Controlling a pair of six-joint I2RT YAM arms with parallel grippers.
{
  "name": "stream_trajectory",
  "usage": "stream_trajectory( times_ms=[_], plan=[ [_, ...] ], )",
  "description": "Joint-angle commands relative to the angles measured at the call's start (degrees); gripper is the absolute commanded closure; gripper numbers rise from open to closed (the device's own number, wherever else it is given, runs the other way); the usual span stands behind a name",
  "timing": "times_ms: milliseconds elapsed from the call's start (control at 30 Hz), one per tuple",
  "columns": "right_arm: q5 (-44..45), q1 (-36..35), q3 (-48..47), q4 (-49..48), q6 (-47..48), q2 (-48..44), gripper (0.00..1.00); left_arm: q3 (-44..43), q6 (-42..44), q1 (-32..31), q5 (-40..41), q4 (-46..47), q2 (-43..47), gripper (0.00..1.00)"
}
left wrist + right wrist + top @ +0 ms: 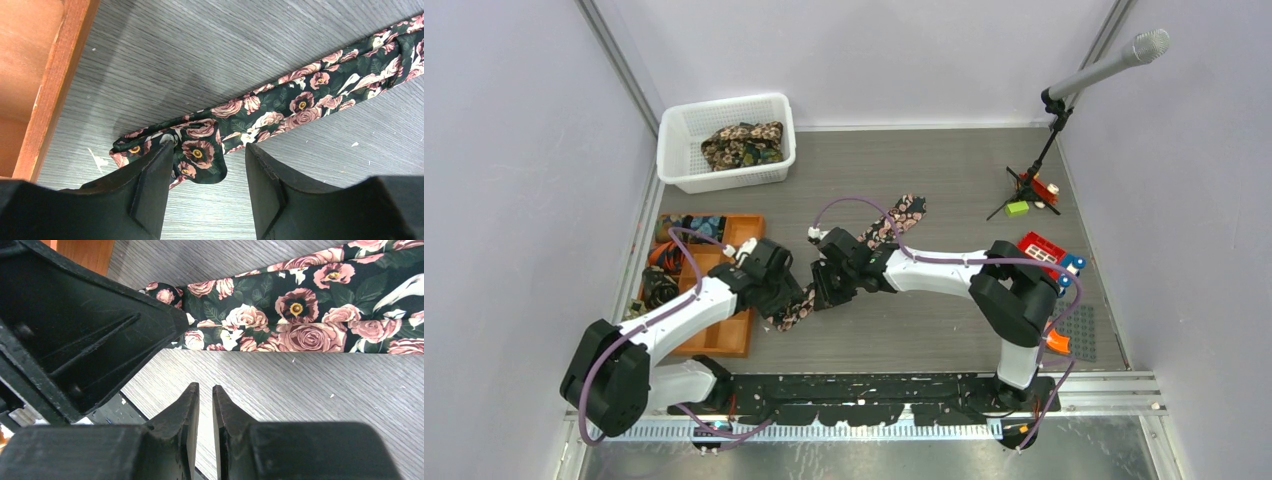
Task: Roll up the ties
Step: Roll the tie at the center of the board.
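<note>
Black left gripper [209,150]: open and gripping nothing. Its fingers stand apart on either side of the tie's folded end, probably so they can take the fold across its width.
Right gripper [205,387]: empty, with its fingers drawn almost together and only a slit between them. It hovers over bare table [954,170] just beside the tie's near edge, likely ready to steady the cloth.
Folded narrow end [197,137]: doubled back on itself once, near the tray's right rim. I judge this to be the core of a roll that is barely begun.
Black floral tie [300,102]: lies flat and runs diagonally across the table's middle toward the far right. Laid straight like this, it should wind evenly.
Orange compartment tray [724,335]: sits along the left edge, presumably to hold finished rolls.
White mesh basket [724,105]: in the far left corner, holding a heap of patterned ties [742,145] not yet rolled.
</note>
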State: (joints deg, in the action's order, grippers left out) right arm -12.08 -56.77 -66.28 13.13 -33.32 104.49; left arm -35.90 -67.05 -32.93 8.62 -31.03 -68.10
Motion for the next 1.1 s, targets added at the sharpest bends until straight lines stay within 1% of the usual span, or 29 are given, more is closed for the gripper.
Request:
stream_trajectory(
  times_ms=[0, 267, 533, 600, 800, 1067],
  plan=[
    [0.0, 0.0, -1.7, 0.0, 0.7, -3.1, 0.78, -2.2, 0.4, -0.1, 2.1, -0.7, 1.8, 0.43],
    [-1.1, 0.0, -3.9, 0.6, 0.5, -3.2, 0.69, -3.3, 0.5, -0.1, 2.2, -1.7, 3.7, 0.37],
    [-1.9, -0.1, -5.3, 0.4, 0.1, -3.1, 0.63, -3.9, 1.0, -0.1, 3.1, -3.2, 6.1, 0.33],
    [-2.0, 0.0, -5.8, 0.5, 0.0, -3.1, 0.61, -4.5, 0.7, -0.1, 4.0, -4.8, 7.1, 0.31],
    [-3.1, 0.0, -8.4, 1.6, 0.3, -1.3, 0.57, -6.2, 0.9, 0.1, 6.5, -10.0, 11.1, 0.21],
    [-4.0, 0.0, -13.4, 3.5, 1.3, 2.9, 0.57, -6.8, 2.2, 0.4, 10.1, -20.1, 20.2, 0.19]
  ],
)
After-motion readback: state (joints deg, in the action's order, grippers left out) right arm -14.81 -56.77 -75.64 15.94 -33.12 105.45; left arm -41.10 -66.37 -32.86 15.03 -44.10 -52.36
